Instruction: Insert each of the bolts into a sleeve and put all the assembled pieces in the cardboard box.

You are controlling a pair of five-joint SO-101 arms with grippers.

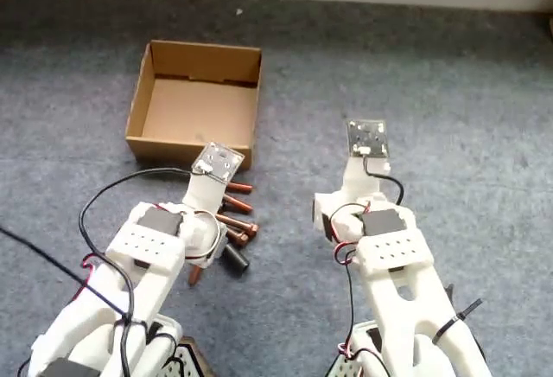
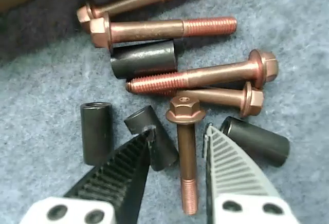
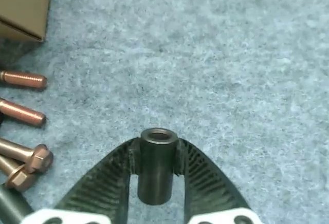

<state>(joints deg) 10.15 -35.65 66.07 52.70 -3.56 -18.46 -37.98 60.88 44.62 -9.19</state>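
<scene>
Bolt (image 2: 187, 157), head pointing away, lengthwise inside my spread left gripper (image 2: 180, 130), sleeves (image 2: 257, 142) flanking; my right gripper (image 3: 156, 148) clamps one sleeve (image 3: 156, 178), bore outward

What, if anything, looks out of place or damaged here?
Nothing stands out. The bolts and loose sleeves lie scattered together beside the cardboard box, none visibly bent or broken, and the right gripper grips a sleeve squarely.

1. Bolts (image 2: 187, 157): coppery metal, smooth and glossy, with ridged threads.
2. Sleeves (image 2: 96, 131): dark metal, smooth, with a dull sheen.
3. Box (image 1: 194, 105): brown cardboard, matt.
4. Carpet (image 3: 231, 54): grey cloth, rough and fuzzy.
5. Fingers (image 2: 234, 175): ribbed, matt plastic.
</scene>
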